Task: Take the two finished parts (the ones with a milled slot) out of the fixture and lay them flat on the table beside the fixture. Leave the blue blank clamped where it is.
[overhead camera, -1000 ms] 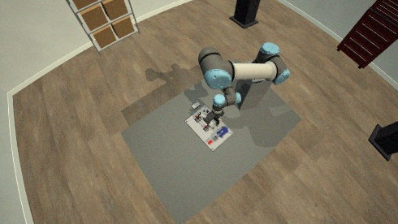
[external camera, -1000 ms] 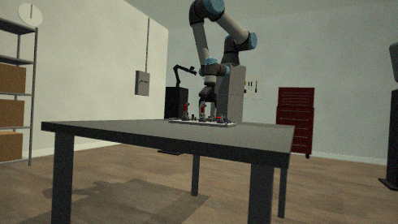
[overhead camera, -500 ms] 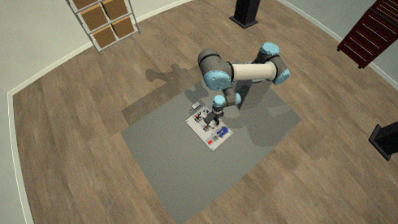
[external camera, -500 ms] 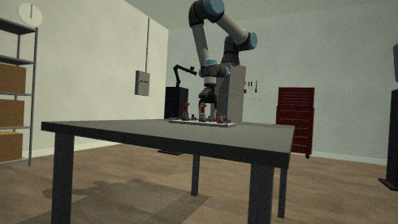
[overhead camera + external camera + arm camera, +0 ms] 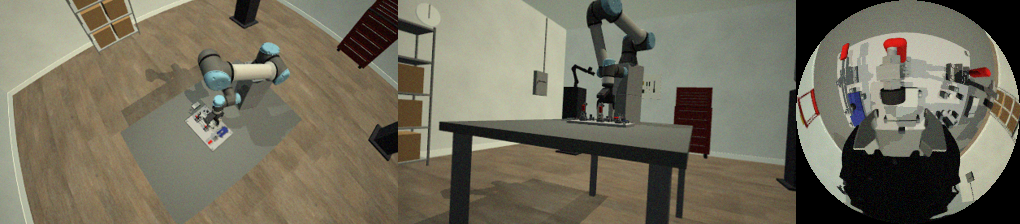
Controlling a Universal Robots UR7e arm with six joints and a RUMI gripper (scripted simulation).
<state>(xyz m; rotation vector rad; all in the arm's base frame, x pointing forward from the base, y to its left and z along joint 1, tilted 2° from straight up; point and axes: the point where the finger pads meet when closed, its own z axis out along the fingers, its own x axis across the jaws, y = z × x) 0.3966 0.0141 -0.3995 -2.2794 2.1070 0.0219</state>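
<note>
The white fixture plate (image 5: 200, 132) (image 5: 592, 122) (image 5: 931, 52) lies on the grey table (image 5: 170, 162) (image 5: 568, 131). My gripper (image 5: 209, 120) (image 5: 602, 101) (image 5: 901, 109) is open and hangs straight over the plate. In the wrist view a grey block with a dark milled slot (image 5: 897, 97) stands between and just beyond my two fingers, under a red-handled clamp (image 5: 895, 47). The fingers do not touch it. The blue blank (image 5: 223, 130) (image 5: 856, 107) sits clamped to one side. A small grey piece (image 5: 196, 105) lies on the table beside the plate's far corner.
More red clamp handles stand on the plate (image 5: 843, 51) (image 5: 980, 74) (image 5: 208, 140). A red-outlined rectangle (image 5: 801, 107) shows at the left edge of the wrist view. The robot's grey pedestal (image 5: 629, 95) stands behind the fixture.
</note>
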